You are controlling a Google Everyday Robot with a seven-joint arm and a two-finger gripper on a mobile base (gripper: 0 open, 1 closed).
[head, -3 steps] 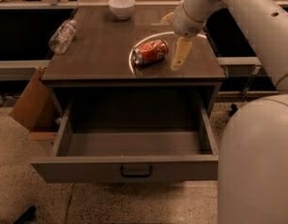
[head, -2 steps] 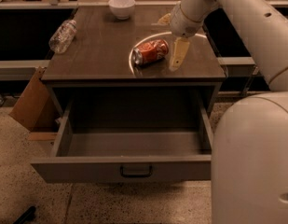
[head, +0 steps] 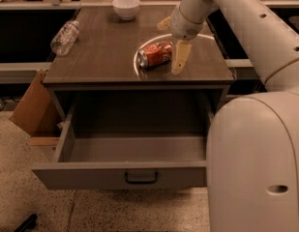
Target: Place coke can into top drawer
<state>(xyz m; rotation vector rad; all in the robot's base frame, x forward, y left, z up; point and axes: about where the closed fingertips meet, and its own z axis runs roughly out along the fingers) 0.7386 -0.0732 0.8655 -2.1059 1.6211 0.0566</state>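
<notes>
Evidently the grasp is in hand: the claw (head: 172, 40), spread wide and empty, hangs just beside the can (head: 155, 54) lying sideways on the tabletop (head: 100, 47), and must next, I judge, straddle it and close before any carry to the open drawer (head: 91, 176).

one cam, high n close, looks down n fwd past robot body (head: 255, 163) at right; gripper (head: 170, 46) upper-mid over the top, drawer (head: 120, 175) below it, nearer cam.
</notes>
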